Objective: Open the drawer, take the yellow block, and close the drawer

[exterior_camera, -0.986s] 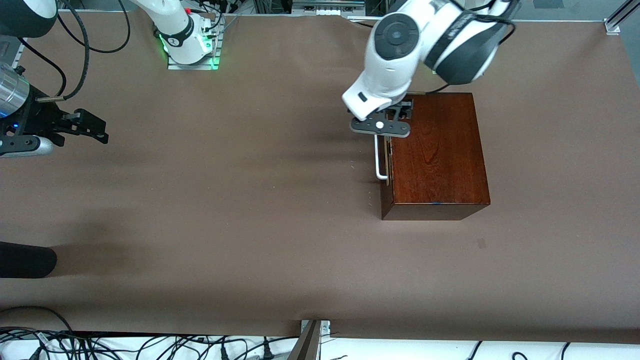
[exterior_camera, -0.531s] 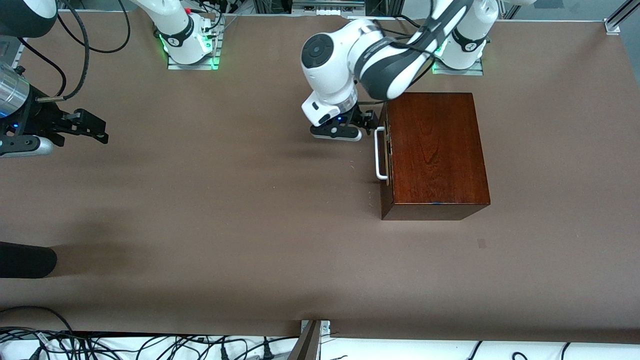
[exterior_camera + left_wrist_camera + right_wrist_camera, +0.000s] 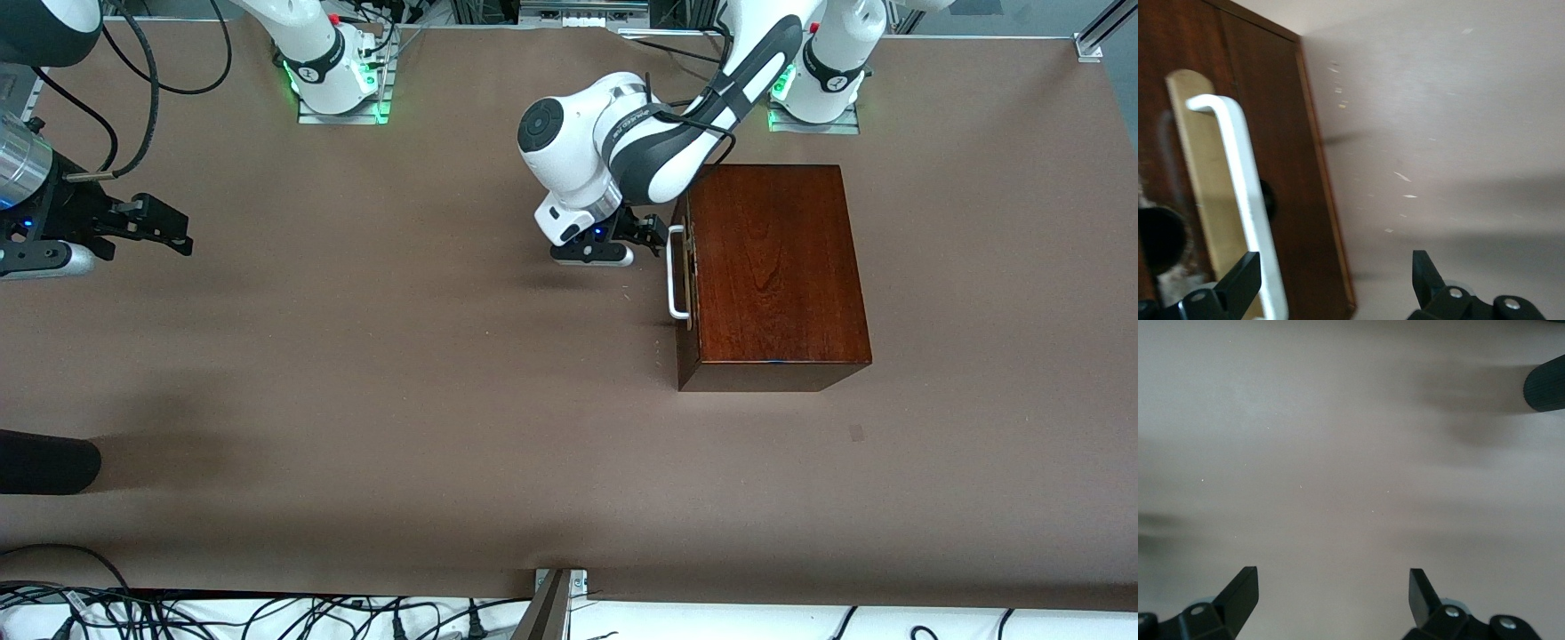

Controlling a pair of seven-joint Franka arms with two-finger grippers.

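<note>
The dark red-brown wooden box (image 3: 773,267) stands toward the left arm's end of the table. Its drawer (image 3: 686,342) is shut, with the white bar handle (image 3: 676,271) on its front. My left gripper (image 3: 656,235) is low in front of the drawer, open, at the handle's end farther from the front camera. In the left wrist view the handle (image 3: 1238,167) runs past one finger (image 3: 1238,287), and the left gripper (image 3: 1335,280) holds nothing. The yellow block is hidden. My right gripper (image 3: 173,229) waits open over bare table at the right arm's end, as the right wrist view (image 3: 1331,590) shows.
A black rounded object (image 3: 44,462) juts in at the table edge at the right arm's end; it also shows in the right wrist view (image 3: 1545,383). Brown table (image 3: 400,356) spreads between the grippers. Cables lie along the near edge (image 3: 222,613).
My left arm has come down from over the box's top edge to in front of the drawer, beside the handle's end. The right arm has not moved.
</note>
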